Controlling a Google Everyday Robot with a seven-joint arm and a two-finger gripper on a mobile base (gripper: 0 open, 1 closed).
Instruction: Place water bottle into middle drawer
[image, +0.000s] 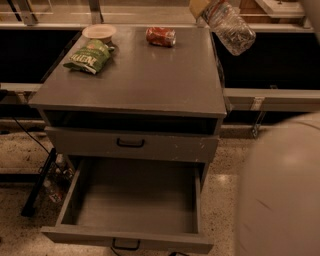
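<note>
A grey cabinet (145, 75) fills the centre of the frame, its flat top seen from above and in front. A blurred pale part of the robot's arm (280, 195) occupies the lower right corner. At the bottom of the cabinet the middle drawer (135, 200) stands pulled out toward the viewer; its flat floor is bare, and a black loop handle (125, 244) hangs at the centre of its front wall. Above it sits a closed drawer front (132, 145) with white scuffs and its own dark handle, and above that an open dark slot under the top. The water bottle (231, 29) hangs tilted in the air at the upper right of the frame, past the right edge of the cabinet top and well apart from the open drawer. A green snack bag (89, 56) lies at the upper left of the top, just beside a pale bowl (99, 32). A red can (161, 36) lies on its side near the back edge. The gripper (206, 8), mostly cut off by the top edge of the frame, grips the bottle by its upper end.
</note>
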